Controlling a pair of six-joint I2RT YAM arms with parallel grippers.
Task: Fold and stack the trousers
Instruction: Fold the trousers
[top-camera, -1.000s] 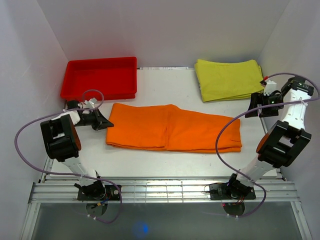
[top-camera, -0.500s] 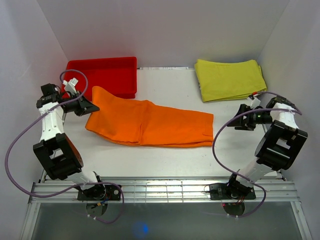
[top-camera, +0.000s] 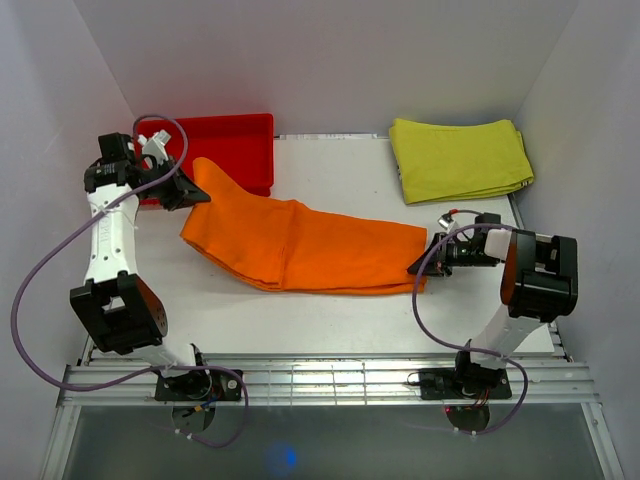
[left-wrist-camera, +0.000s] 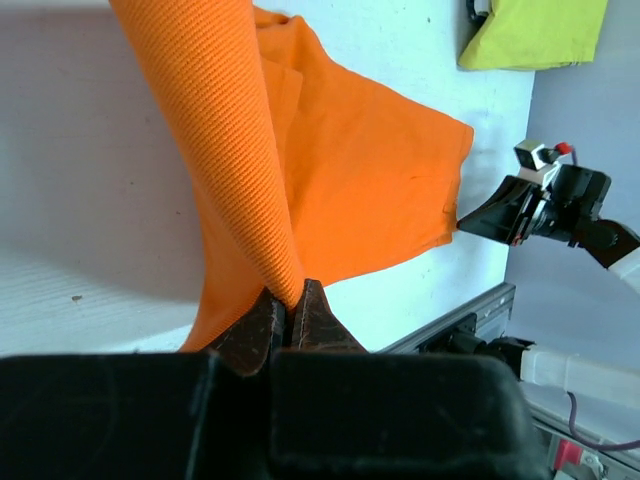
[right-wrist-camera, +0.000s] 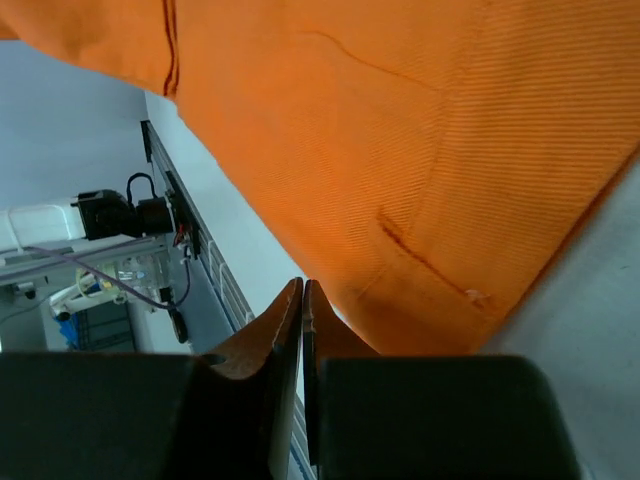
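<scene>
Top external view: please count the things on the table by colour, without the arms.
Orange: 1, the trousers
Yellow-green: 1, the folded cloth
Red: 1, the tray
Total: 3

Layout on the table (top-camera: 330, 310), viewed from above and behind the arms.
Across the middle, trousers (top-camera: 300, 245), with the left end raised off the surface and pinched in the left gripper (top-camera: 198, 195), and the right end flat and touching the right gripper (top-camera: 420, 267); at the far left corner, tray (top-camera: 240, 140), just behind the raised end; at the far right corner, folded cloth (top-camera: 455, 158), well apart from the trousers.
</scene>
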